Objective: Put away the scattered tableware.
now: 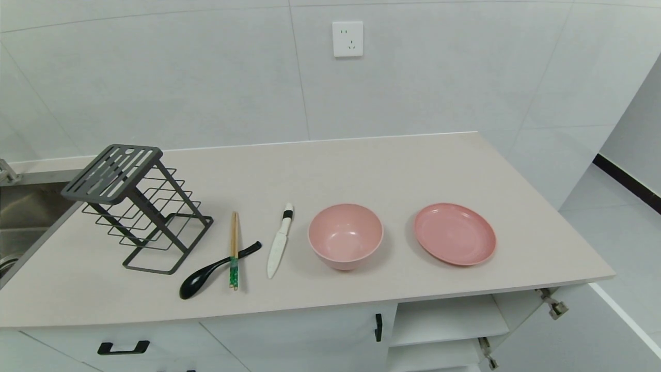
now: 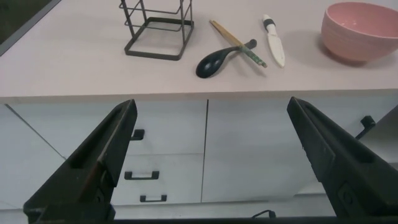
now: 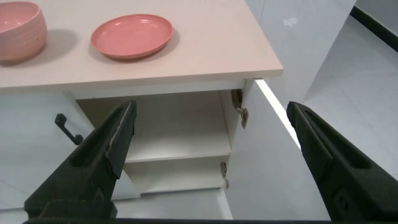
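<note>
In the head view the tableware lies in a row along the front of the pale counter (image 1: 361, 170). From the robot's left to its right: a dark wire rack (image 1: 135, 204), a black spoon (image 1: 206, 273), a pair of chopsticks (image 1: 234, 248) lying across the spoon's handle, a white knife (image 1: 279, 243), a pink bowl (image 1: 345, 235) standing upright, and a pink plate (image 1: 454, 233) lying flat and apart from the bowl. A sink (image 1: 26, 212) sits at the counter's left end, and an open cabinet (image 1: 444, 320) with white shelves shows below the plate

In the left wrist view the left gripper (image 2: 211, 109) is spread wide with nothing between its fingers. It hangs low before the drawer fronts (image 2: 141, 176), under the counter edge and well apart from the rack (image 2: 154, 55), spoon (image 2: 214, 62), chopsticks (image 2: 239, 45), knife (image 2: 273, 45) and bowl (image 2: 360, 28) above

In the right wrist view the right gripper (image 3: 211, 109) is likewise spread wide and holds nothing. It faces the open cabinet's shelf (image 3: 177, 140), below the counter, well apart from the plate (image 3: 132, 36) and the bowl (image 3: 18, 31) on top
</note>
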Robot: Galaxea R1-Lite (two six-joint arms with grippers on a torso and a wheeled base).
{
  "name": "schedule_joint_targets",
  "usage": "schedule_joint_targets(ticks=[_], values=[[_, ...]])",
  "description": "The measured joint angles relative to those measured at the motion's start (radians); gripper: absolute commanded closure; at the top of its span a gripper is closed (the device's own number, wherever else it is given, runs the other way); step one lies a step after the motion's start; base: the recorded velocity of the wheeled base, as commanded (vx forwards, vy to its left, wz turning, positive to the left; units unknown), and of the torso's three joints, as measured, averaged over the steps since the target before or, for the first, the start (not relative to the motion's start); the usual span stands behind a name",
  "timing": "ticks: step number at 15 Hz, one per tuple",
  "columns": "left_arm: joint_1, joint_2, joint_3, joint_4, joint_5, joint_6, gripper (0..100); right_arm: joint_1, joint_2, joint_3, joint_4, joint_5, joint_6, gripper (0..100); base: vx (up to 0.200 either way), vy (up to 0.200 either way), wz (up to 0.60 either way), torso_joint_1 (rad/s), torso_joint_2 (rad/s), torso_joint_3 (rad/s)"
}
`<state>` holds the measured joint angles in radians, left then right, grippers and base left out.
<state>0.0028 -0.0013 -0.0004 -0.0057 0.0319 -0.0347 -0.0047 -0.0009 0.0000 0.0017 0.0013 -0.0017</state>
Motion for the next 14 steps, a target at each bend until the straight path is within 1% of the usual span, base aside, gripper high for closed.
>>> schedule_joint_targets(ticks=[3,4,7,10,14], values=[[0.000,0.000,0.000,0.000,0.000,-0.001,0,0.000,0.000,0.000,0.000,-0.001,0.002,0,0.000,0.000,-0.60,0.002,0.00,0.005],[0.000,0.000,0.000,0.000,0.000,-0.001,0,0.000,0.000,0.000,0.000,-0.001,0.001,0,0.000,0.000,0.00,0.000,0.00,0.000],[0.000,0.000,-0.001,0.000,0.000,-0.005,0,0.000,0.000,0.000,0.000,0.000,0.000,0,0.000,0.000,0.00,0.121,-0.22,-0.108],[0.000,0.000,-0.001,0.000,0.000,-0.004,0,0.000,0.000,0.000,0.000,0.000,0.000,0,0.000,0.000,0.00,0.015,-0.02,-0.011],[0.001,0.000,-0.001,0.000,0.000,-0.003,0,0.000,0.000,0.000,0.000,-0.001,0.001,0,0.200,0.000,0.00,0.006,-0.01,0.000]])
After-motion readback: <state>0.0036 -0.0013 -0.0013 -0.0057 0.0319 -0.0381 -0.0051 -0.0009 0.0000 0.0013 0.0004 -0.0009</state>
